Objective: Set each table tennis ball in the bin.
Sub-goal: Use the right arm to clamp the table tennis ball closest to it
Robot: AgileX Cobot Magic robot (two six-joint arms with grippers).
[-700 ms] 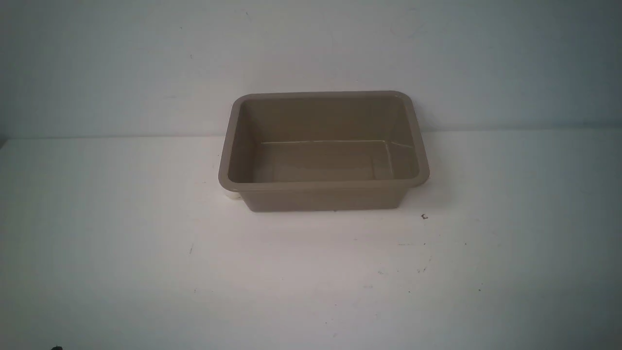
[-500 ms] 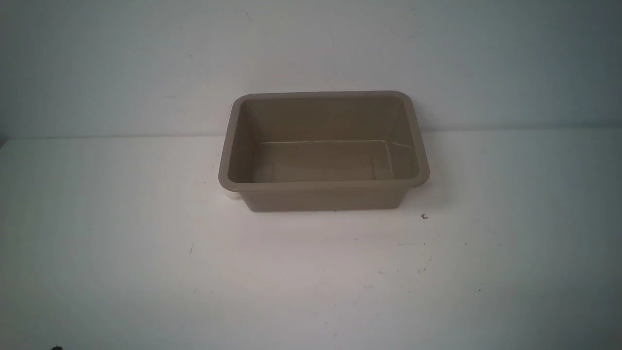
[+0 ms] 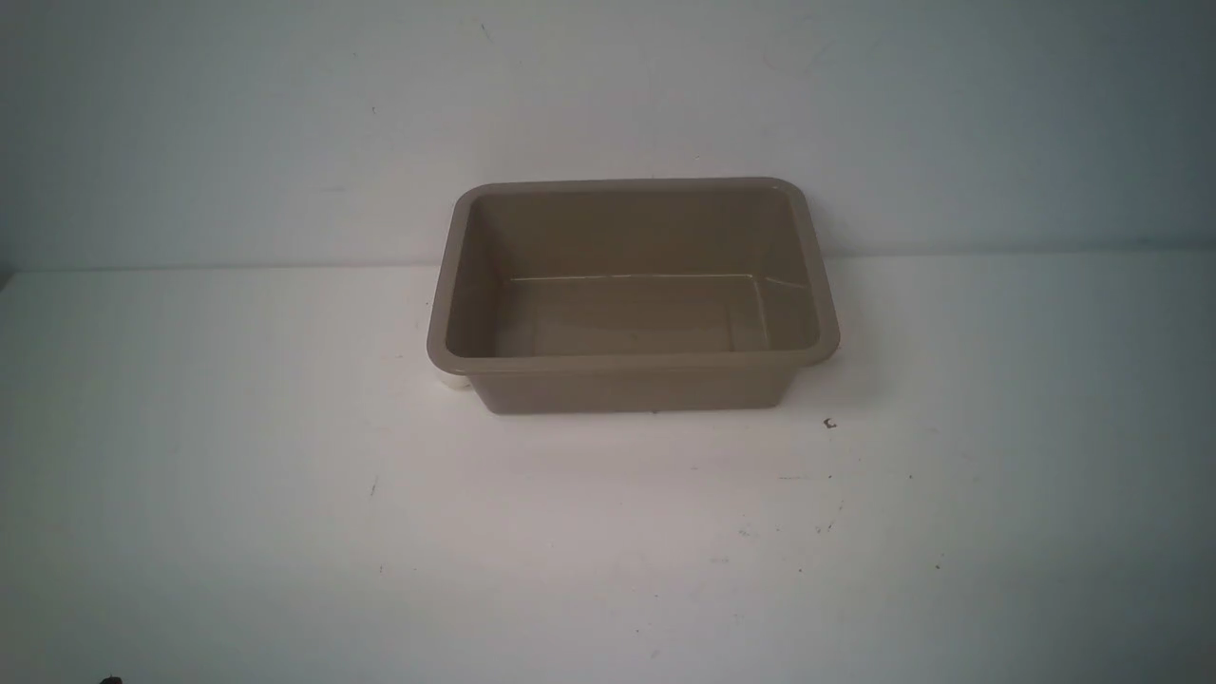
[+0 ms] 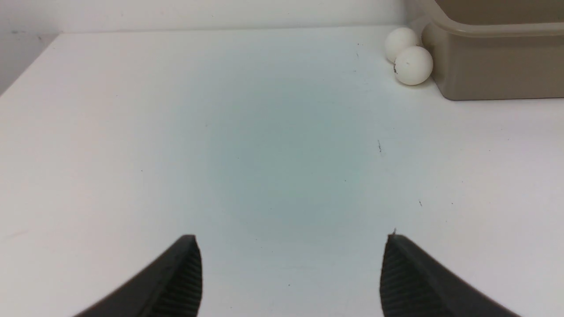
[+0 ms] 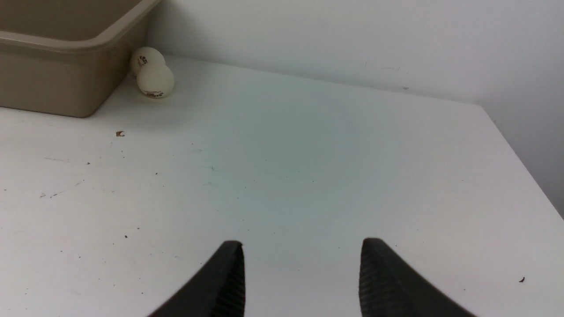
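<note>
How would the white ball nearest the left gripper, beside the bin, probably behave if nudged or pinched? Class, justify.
This table tennis ball is a sphere on a table, so a nudge would likely roll it. It seems to touch the bin and a second ball, so pushing might shift that neighbour. Its round shape could slip from a careless pinch.

Item: two table tennis balls (image 4: pixel 413 65), touching each other, just beside the bin (image 4: pixel 498 66); white table (image 4: pixel 176 110); my pincer (image 4: pixel 291 246) gaped wide.

front view looks down and forward from well back at the bin (image 3: pixel 632 363) on the counter (image 3: pixel 285 522). both wrist views sit low over the counter, each catching one bin corner.
</note>
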